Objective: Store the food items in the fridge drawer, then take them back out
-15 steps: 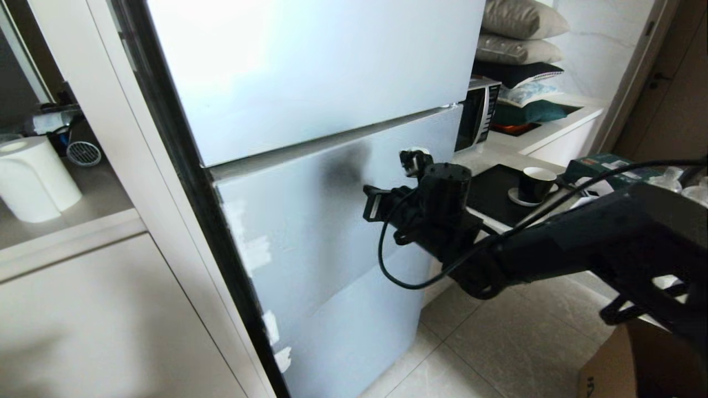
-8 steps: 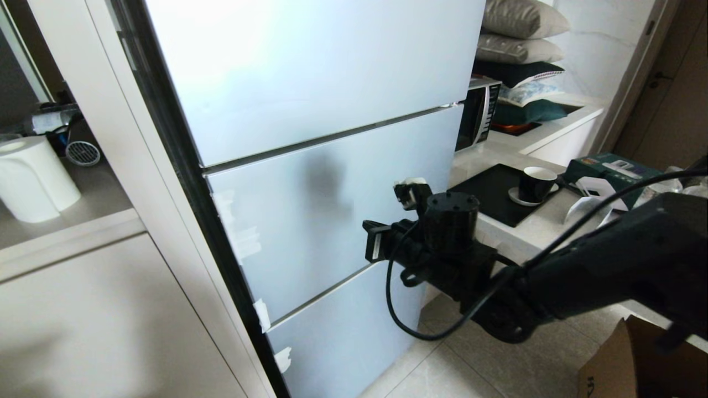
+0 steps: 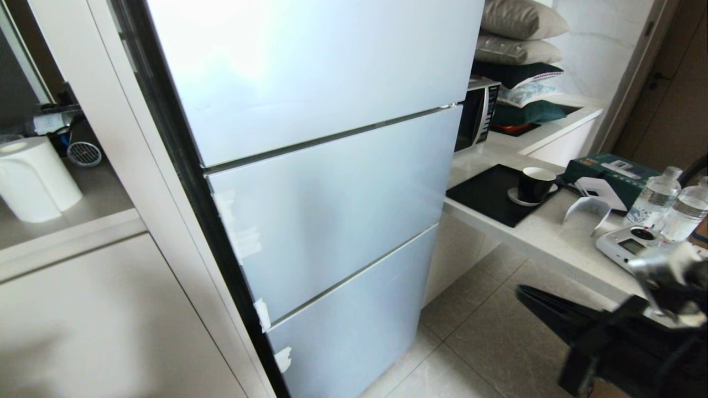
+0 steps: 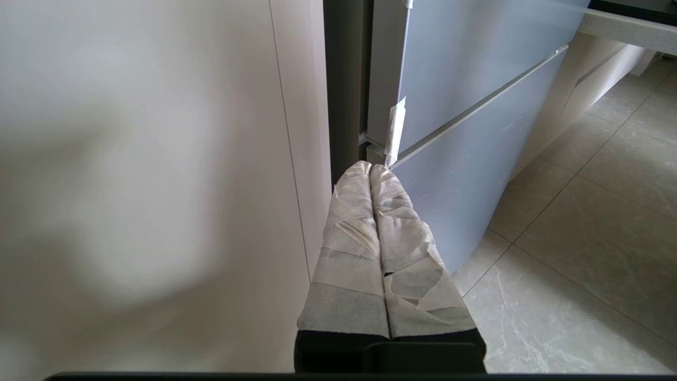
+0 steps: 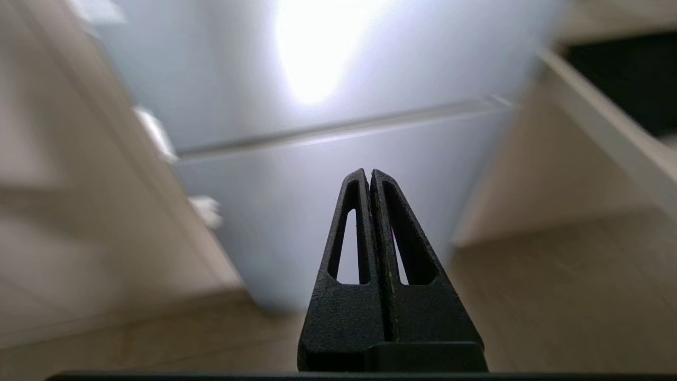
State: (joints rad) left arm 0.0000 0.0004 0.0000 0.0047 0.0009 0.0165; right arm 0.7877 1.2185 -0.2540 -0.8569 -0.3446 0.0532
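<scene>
The fridge (image 3: 332, 182) stands with all three pale blue-white door panels closed; white tape scraps (image 3: 261, 314) cling to its black side edge. The fridge drawer and the food items are hidden from view. My right arm (image 3: 603, 337) hangs low at the right, away from the doors. Its gripper (image 5: 369, 172) is shut on nothing and points at the lower fridge panels (image 5: 317, 159) from a distance. My left gripper (image 4: 370, 166), fingers wrapped in white tape, is shut and empty, parked low beside the fridge's lower corner (image 4: 465, 106).
A white counter (image 3: 553, 232) right of the fridge carries a black cup (image 3: 535, 185), two water bottles (image 3: 658, 196), a white device (image 3: 630, 246) and a green box (image 3: 608, 168). A microwave (image 3: 478, 113) sits behind. A beige cabinet (image 3: 110, 309) flanks the fridge's left; tiled floor (image 3: 487, 342) lies below.
The middle fridge door, ajar a second ago, is closed. My right arm has pulled back from the door front and dropped to the lower right.
</scene>
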